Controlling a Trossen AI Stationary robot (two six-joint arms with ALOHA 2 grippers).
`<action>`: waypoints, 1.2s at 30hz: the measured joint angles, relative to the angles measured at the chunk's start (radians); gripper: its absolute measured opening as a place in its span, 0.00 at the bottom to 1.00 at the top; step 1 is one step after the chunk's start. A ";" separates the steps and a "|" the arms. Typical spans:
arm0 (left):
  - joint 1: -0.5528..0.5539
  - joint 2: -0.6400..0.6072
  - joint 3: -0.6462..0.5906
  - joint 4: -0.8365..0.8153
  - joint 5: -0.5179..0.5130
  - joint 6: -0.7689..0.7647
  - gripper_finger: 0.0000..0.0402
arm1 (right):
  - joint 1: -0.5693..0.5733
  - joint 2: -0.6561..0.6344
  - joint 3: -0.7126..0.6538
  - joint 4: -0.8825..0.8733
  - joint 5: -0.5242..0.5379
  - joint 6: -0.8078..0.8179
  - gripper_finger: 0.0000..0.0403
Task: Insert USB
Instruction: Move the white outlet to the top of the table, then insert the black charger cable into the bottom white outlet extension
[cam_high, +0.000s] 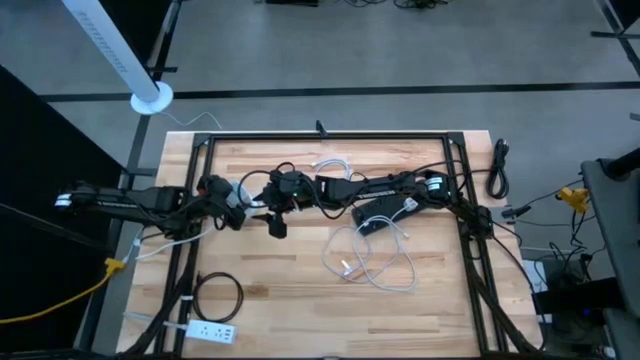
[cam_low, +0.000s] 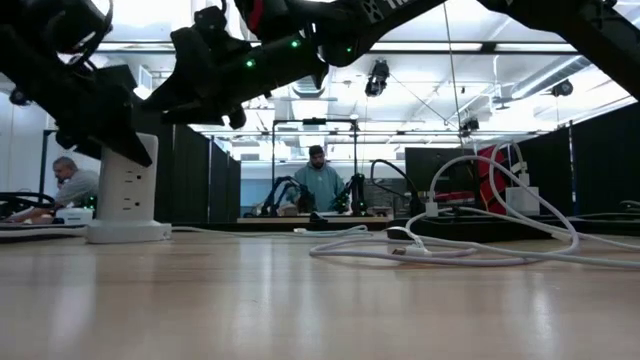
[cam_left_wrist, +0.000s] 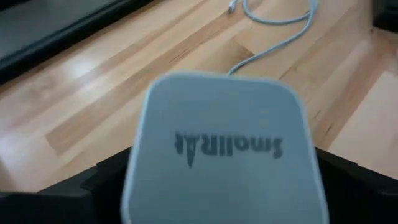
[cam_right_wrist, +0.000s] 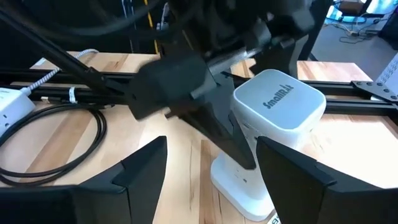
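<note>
A white power tower stands upright on its round base at the table's left middle. My left gripper is open and comes slanting down from the table's left. Its dark fingers straddle the tower's grey top. My right gripper is part open and empty, level with the tower's upper half, close to it. A loose white USB cable lies in loops on the wood right of centre, its plug flat on the table. My left gripper has one finger running down along the tower's side, just below its top. The other finger is on the far side. I cannot tell whether either finger touches the tower.
A black box sits under my right arm. A second white cable lies near the far rail. A white power strip with a coiled black cord is at the near left. Black frame rails border the table.
</note>
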 joint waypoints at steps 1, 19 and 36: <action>0.000 -0.001 0.010 0.000 -0.005 0.003 0.86 | 0.000 0.000 0.000 0.000 0.000 0.000 0.58; 0.000 0.067 0.283 -0.075 -0.056 0.147 0.84 | 0.000 -0.067 0.000 -0.041 -0.002 -0.078 0.59; -0.046 0.365 0.620 -0.410 0.735 -0.173 0.72 | 0.157 -0.293 -0.004 -0.659 -0.012 -0.270 0.58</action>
